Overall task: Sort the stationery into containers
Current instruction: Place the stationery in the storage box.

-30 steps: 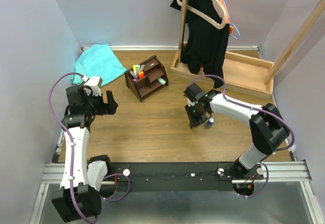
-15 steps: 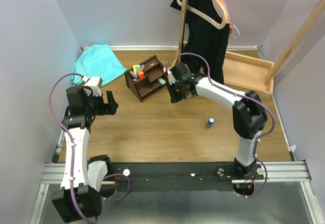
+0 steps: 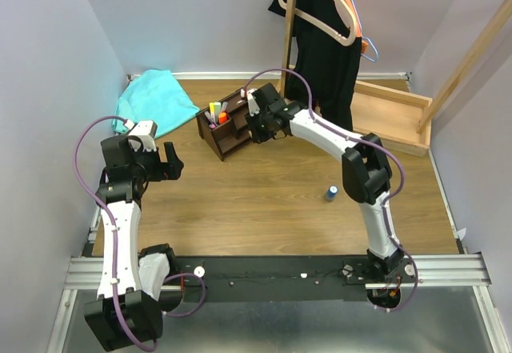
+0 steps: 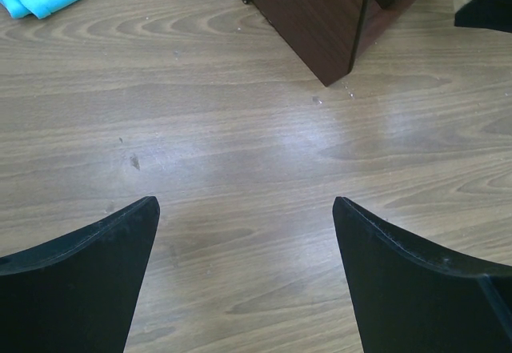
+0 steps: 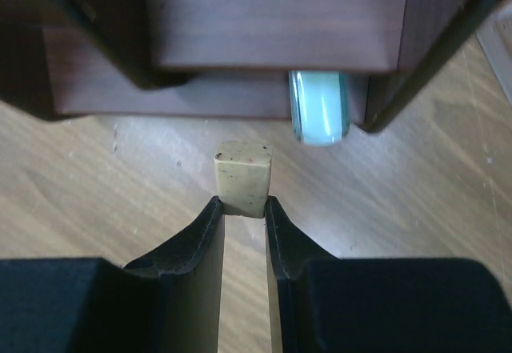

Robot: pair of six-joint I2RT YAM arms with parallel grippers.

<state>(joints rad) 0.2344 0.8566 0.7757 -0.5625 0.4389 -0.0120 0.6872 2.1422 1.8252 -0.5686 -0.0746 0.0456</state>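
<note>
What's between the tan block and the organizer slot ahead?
Nothing visible: only table surface separates the tan block in the right gripper from the organizer. A pale green marker already fills the slot's right end.

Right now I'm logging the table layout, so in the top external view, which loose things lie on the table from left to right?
Left to right: teal cloth → dark wooden organizer → small blue cylinder.

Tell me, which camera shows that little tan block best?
The right wrist view: the tan block sits mid-frame, clamped in the right pincer just before the dark organizer. In the top view the right arm hides it. The left wrist view catches at most a tan sliver at its top right edge.
</note>
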